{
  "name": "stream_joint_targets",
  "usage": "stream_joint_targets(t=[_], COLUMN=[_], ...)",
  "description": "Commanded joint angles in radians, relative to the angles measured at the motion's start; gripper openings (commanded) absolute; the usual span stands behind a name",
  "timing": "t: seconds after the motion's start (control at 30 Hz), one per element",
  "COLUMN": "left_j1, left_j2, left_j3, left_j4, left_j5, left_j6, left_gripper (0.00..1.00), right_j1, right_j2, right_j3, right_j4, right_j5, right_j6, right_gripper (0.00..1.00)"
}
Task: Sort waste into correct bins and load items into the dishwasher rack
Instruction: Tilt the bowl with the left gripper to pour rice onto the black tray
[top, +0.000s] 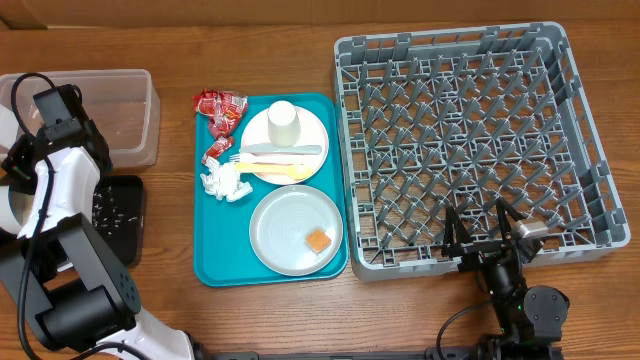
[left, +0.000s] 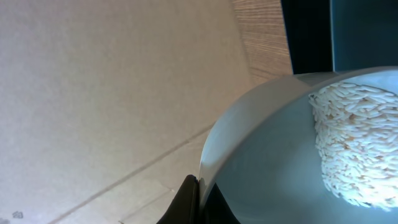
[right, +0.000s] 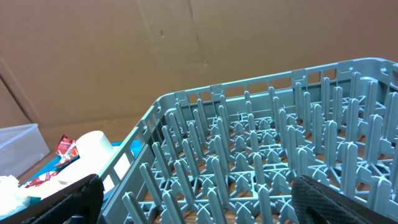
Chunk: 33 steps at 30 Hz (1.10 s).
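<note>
So the small grey bowl (left: 261, 162) is pinched by its rim in the left gripper (left: 199, 202), jaws clamped tight on it. There's a fat clump of rice (left: 354, 143) sitting against the inside wall. From overhead I can't pick the bowl out because the arm covers it. That arm is on the left of the teal tray (top: 215, 255), above the black tray (top: 138, 190), which has pale specks on it that look like rice grains. The clear tub (top: 150, 125) is also left of the teal tray, further back.

My take: this is the dump-the-rice step, and the clump looks sticky enough that a gentle tilt won't shift it. I'd roll the wrist so the open side faces down over the black tray and stay low so grains don't bounce onto the table. Maybe add a small shake. Keep the pinch firm, since a rim grip on a tilted bowl can slip.

The right gripper (top: 482, 228) is spread wide and empty. It's off to the right of the teal tray, at the near wall of the dishwasher rack (top: 345, 150), well out of the way.
</note>
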Motion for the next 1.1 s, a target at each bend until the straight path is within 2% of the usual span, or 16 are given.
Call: stream_joint_targets(t=[0.0,0.13,0.4,0.8,0.97,1.07], left_j1=[0.005,0.005,0.008,0.006,0.006,-0.006], left_j2=[0.002,0.001,0.001,0.001,0.001,0.001], left_j3=[0.014,0.013,0.013,0.013,0.013,0.012], left_j4=[0.024,0.007,-0.076,0.008,0.015,-0.029], left_j5=[-0.033,-0.037,0.026,0.002,-0.015,0.025], left_j6=[0.079,0.035,0.076,0.062,0.076,0.097], left_gripper=[0.04,0.04,0.04,0.04,0.04,0.04], right_j1=[0.006,0.006,0.006,0.006,0.006,0.006], right_j2=[-0.011,-0.011,-0.011,-0.011,-0.011,-0.011], right_j3=[-0.01,-0.01,-0.01,-0.01,-0.01,-0.01], right_j4=[0.006,0.006,0.006,0.006,0.006,0.006], right_j5=[-0.004,-0.004,-0.004,-0.005,-0.004,-0.004], right_j6=[-0.004,-0.004,-0.004,-0.004,-0.004,-0.004], right_gripper=[1.0,1.0,1.0,1.0,1.0,1.0])
